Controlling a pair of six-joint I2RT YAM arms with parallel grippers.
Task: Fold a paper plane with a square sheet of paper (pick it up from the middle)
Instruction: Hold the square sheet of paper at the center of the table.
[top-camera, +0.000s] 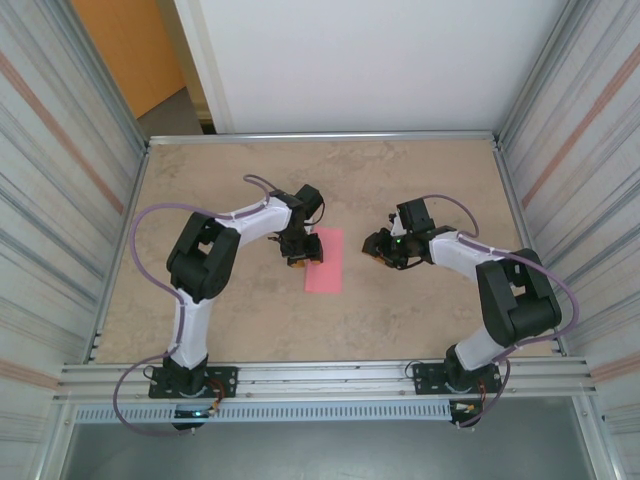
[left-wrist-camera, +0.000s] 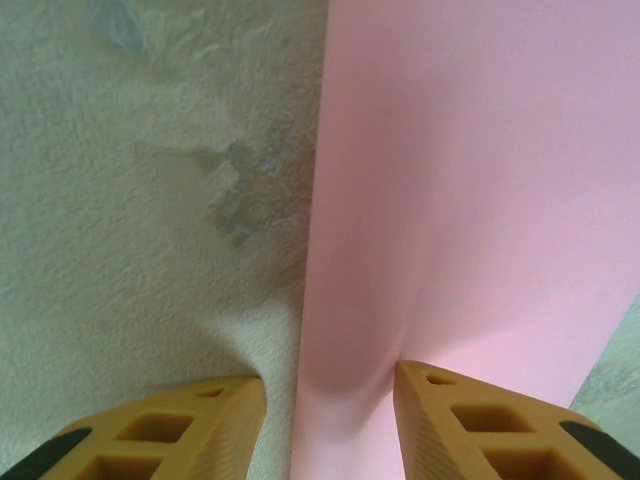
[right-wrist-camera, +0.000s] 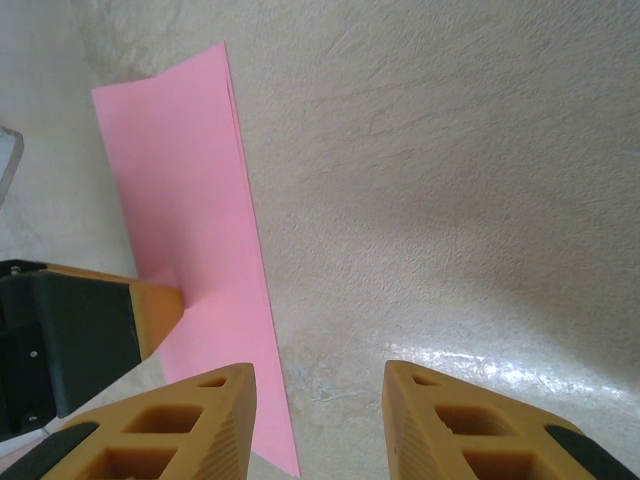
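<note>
While the left gripper (left-wrist-camera: 330, 385) straddles the long left edge of the folded pink paper (left-wrist-camera: 470, 200), fingers apart, one tip over paper and one over bare table (top-camera: 430, 180), watch for drag: any sideways slide could skew the fold or buckle the edge. Your right gripper (right-wrist-camera: 318, 370) hangs just beside the opposite edge, fingers apart, gripping nothing. Paper lies mid-table; open room all round

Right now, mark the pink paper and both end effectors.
pink paper (top-camera: 325, 262), top external view, sheet's middle.
left end effector (left-wrist-camera: 330, 385), left wrist view, between fingertips.
right end effector (right-wrist-camera: 318, 372), right wrist view, between fingertips.
</note>
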